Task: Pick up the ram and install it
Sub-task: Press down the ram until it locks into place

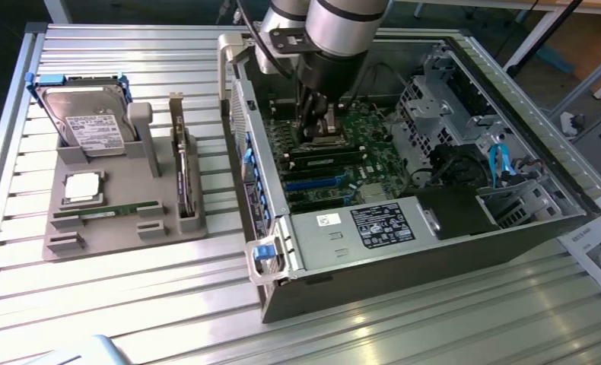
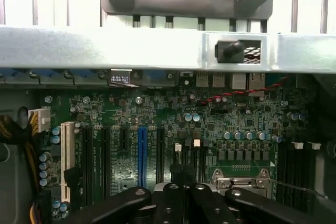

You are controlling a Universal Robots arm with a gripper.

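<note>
1. At the exterior view's left, a grey holder tray (image 1: 118, 220) sits on the slatted worktop (image 1: 108, 304). It carries a hard drive (image 1: 90, 122) with a white label whose print is too small to read, a square silver CPU chip (image 1: 82, 188), and a dark expansion card (image 1: 182, 175) standing on edge.
2. One ram (image 1: 108, 211), a thin green stick, sits on edge in the slot behind the tray's empty front slot, untouched.
3. Further right is the open computer case (image 1: 402, 190). The claw (image 1: 319, 125) is down inside it, over the motherboard (image 1: 331, 163) near the memory slots, fingers pressed together.
4. Whether a stick is pinched between them cannot be told; the wrist view looks past dark fingers (image 2: 184, 203) onto bare slots.
5. Judged so, installing looks under way or barely finished.
6. The power supply label (image 1: 382, 224) is unreadable.
</note>
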